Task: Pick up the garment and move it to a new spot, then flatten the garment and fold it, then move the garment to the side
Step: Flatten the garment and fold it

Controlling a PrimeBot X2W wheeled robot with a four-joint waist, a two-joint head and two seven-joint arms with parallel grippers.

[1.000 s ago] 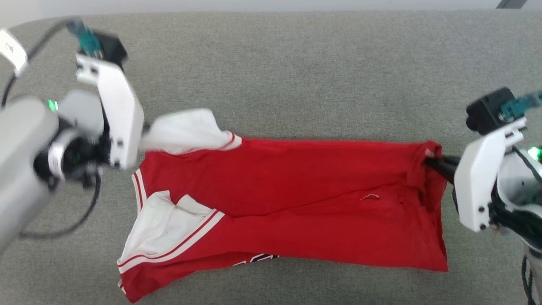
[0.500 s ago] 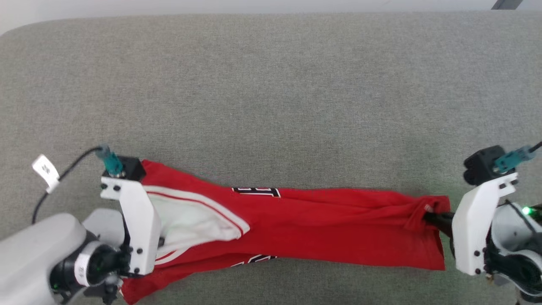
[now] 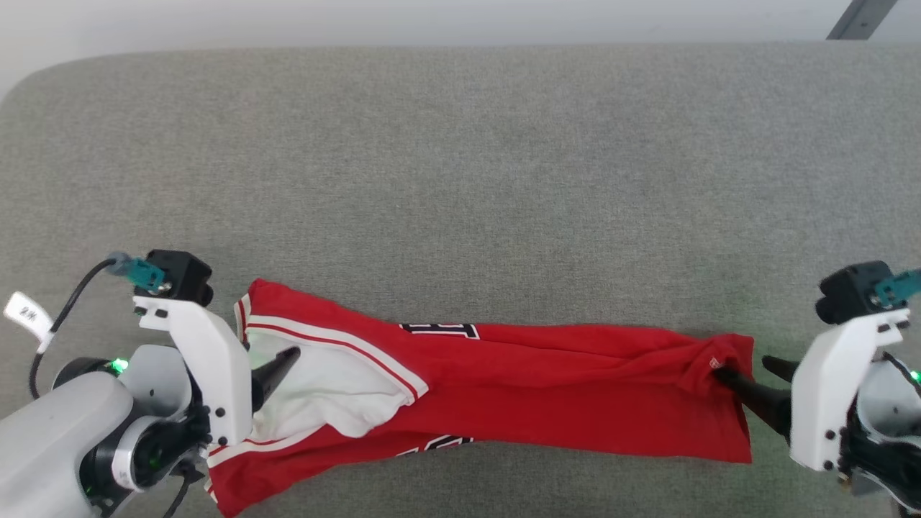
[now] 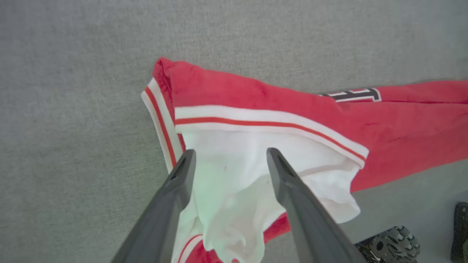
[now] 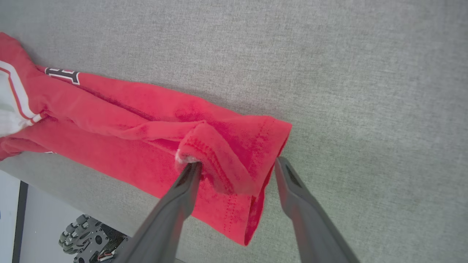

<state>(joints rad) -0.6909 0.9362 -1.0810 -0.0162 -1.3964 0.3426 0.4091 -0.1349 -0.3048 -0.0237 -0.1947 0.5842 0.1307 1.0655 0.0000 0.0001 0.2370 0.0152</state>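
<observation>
The left fingers [image 4: 181,182] and right fingers [image 5: 184,193] have sprung wide, releasing the garment [image 3: 547,388] onto grey upholstery [image 3: 460,180].

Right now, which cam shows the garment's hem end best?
Right wrist view: the garment hem fold sits close up between the fingers of the open right gripper, stitching visible. Head view shows it small at the garment's right end. Left wrist view shows the white sleeve end instead.

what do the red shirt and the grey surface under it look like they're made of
The red jersey-style shirt with white sleeves looks like thin, matte knit fabric: it lies limp in soft folds, with stitched hems. The grey surface looks like matte woven upholstery cloth with a fine flecked texture.
</observation>
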